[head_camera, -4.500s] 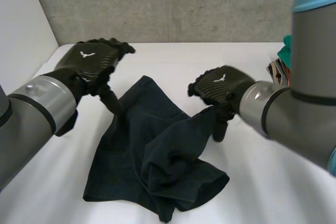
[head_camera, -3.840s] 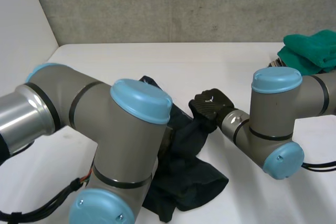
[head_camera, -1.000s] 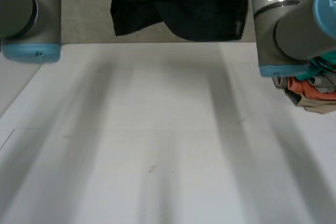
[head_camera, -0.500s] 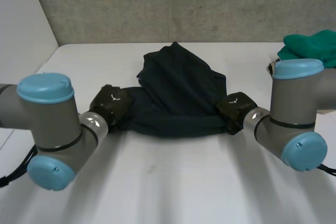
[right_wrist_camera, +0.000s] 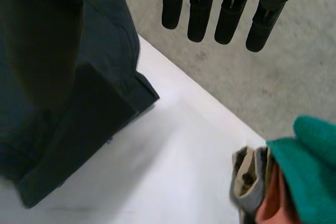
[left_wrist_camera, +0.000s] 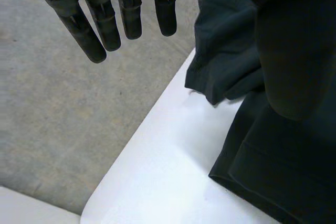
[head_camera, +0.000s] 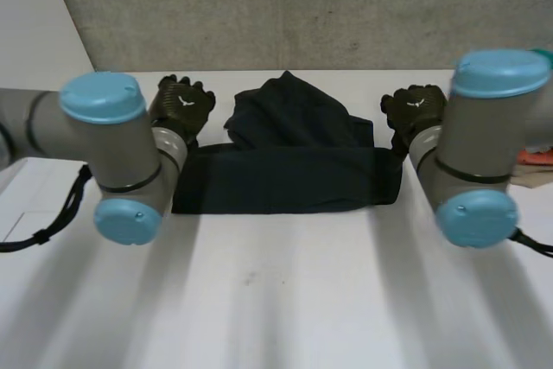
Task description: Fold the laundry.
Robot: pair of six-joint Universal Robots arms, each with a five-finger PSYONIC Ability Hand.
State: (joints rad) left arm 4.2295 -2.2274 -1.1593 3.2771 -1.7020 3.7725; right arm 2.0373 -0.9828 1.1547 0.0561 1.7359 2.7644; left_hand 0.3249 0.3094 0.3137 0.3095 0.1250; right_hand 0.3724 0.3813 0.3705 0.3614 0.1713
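Dark shorts point(head_camera: 289, 174) lie folded on the white table point(head_camera: 276, 300), frame centre. Both ends just released; left hand point(head_camera: 181, 103) and right hand point(head_camera: 413, 108) hover beyond them, fingers straight, empty. First fold looks done.

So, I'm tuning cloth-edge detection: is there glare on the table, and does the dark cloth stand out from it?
Head view: uneven light, soft sheen and grey shadow bands on the table; the dark cloth contrasts strongly, inner folds faint. Left wrist view: its hem line shows. Right wrist view: its corner reads cleanly against white.
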